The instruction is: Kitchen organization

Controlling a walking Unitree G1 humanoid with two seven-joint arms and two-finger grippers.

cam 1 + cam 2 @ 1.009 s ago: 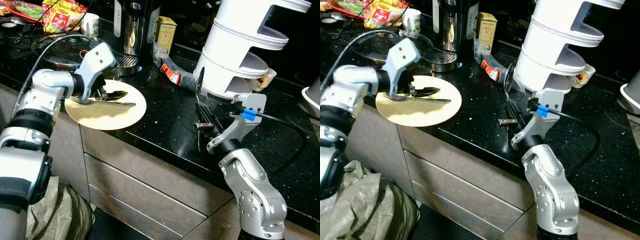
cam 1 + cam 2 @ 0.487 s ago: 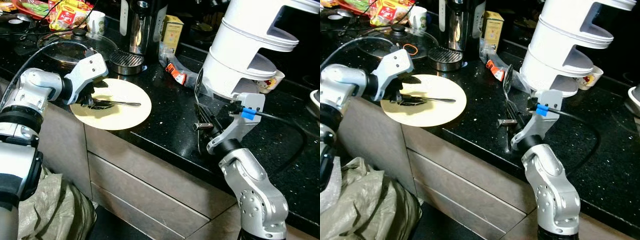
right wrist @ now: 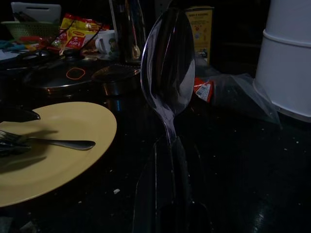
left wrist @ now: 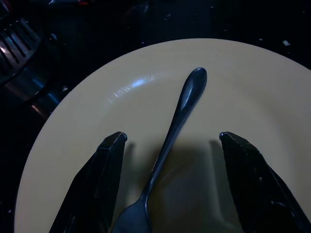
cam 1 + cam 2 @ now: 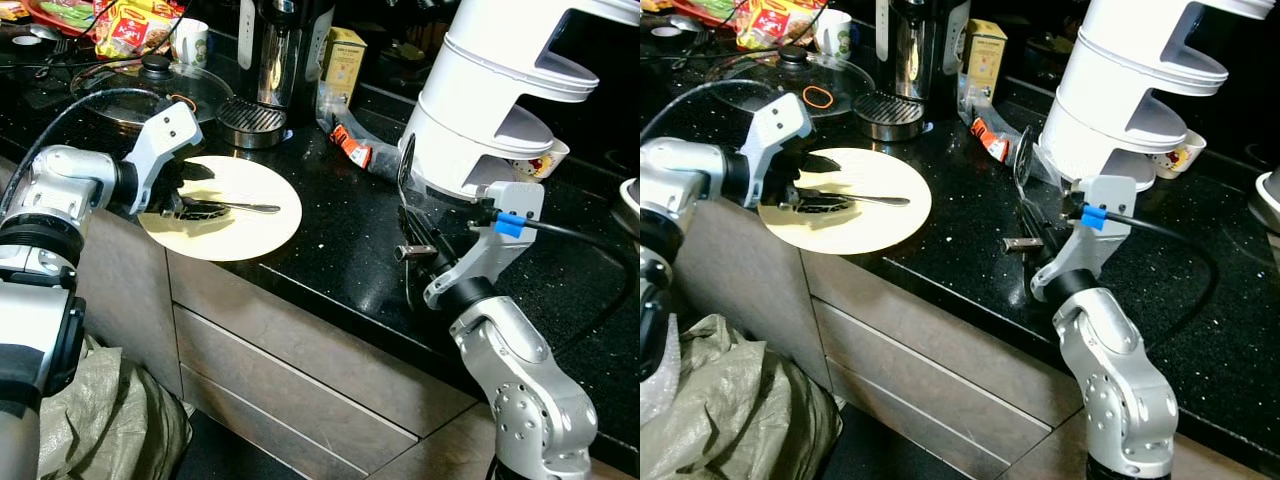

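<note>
Black speckled counter (image 5: 330,250) w/ pale drawer fronts below. On it, largest first: tall white tiered appliance (image 5: 500,90) at the back right, steel coffee machine (image 5: 280,50) back centre w/ round drip grate (image 5: 250,122) just beside it, glass pot lid (image 5: 140,85) back left. Yellow plate (image 5: 235,225) sits at the counter's front edge, slightly overhanging it.

Left arm reaches in over the plate's near-left rim. Left gripper (image 4: 167,150) low over the plate, fingers (image 4: 104,170) spread wide on either side of a dark fork (image 4: 182,109) — not touching it as far as wrist view shows. Fork lies flat on the plate, handle pointing toward plate centre, tines end under the gripper.

Right arm stands at the counter's front right, just before the white appliance. Right gripper (image 5: 1032,232) clamped on the handle of a spoon (image 3: 169,73), bowl end upright, clear of the counter.

Smaller stuff at the back: yellow box (image 5: 343,62), white mug (image 5: 190,42), red-yellow snack packs (image 5: 130,25), clear wrapper w/ red label (image 5: 352,147).
</note>
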